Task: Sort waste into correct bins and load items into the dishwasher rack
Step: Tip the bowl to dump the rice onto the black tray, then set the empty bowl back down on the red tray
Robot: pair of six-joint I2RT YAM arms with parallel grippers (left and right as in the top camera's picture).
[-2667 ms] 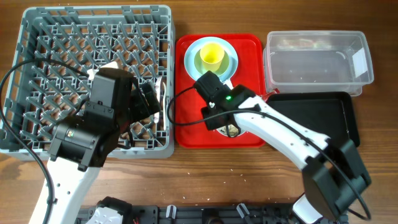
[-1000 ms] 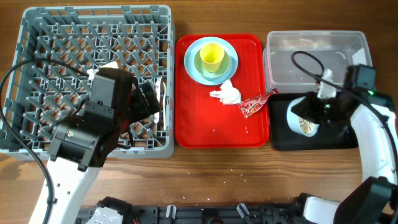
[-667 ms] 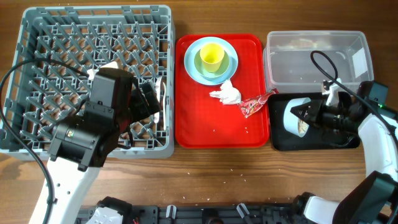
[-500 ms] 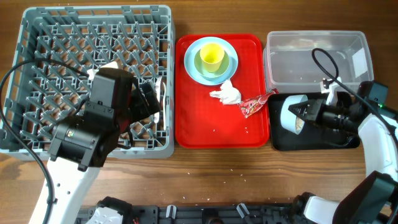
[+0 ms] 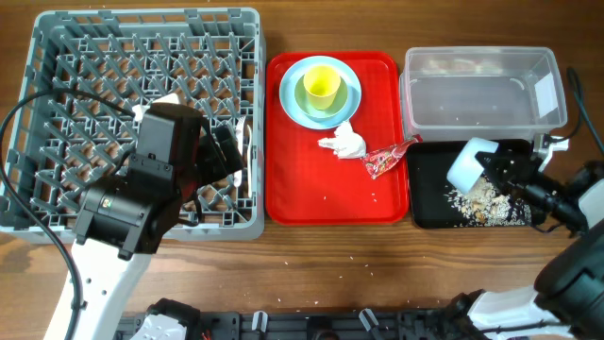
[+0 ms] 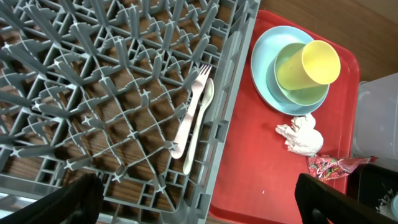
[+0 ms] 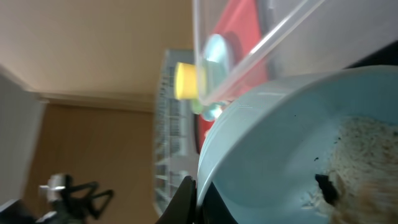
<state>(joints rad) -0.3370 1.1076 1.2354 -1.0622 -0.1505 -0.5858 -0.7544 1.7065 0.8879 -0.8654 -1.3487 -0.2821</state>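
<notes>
A robotics lab bench staged for dish clearing. A brown wood-grain desk (image 5: 377,255) carries a flat red plastic serving tray (image 5: 293,189). Left of that tray stands a large square grey plastic pegged crate (image 5: 142,17), and right of it are a clear plastic rectangular tub (image 5: 472,99) and a shallow black rectangular tray (image 5: 429,212). Cabled black-and-white robot arms (image 5: 123,208) flank the red tray.

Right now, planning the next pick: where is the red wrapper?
Overhead, the red wrapper lies on the red tray's right edge, beside the napkin.

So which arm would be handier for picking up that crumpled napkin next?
Probably the left gripper: it is open, empty, near the napkin. The right gripper is holding a bowl over the black tray.
</notes>
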